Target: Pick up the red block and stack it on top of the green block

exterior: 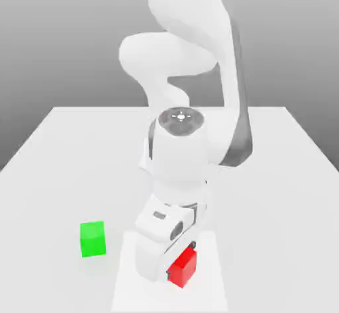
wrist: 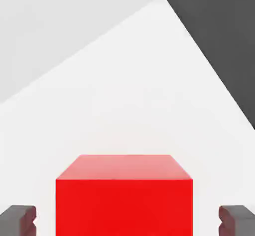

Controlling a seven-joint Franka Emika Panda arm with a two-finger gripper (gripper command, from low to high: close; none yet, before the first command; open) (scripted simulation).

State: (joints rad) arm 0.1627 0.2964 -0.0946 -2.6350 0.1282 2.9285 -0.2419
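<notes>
No readable text, label, brand, number or sign anywhere. Faces of the small bright red matte cube [wrist: 124, 200] are plain; the small bright green matte cube [exterior: 93, 239] likewise plain. White arm casing unmarked.

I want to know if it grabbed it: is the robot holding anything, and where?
Nothing yet. The gripper straddles the red block, but a gap shows between each finger and the block's side.
</notes>
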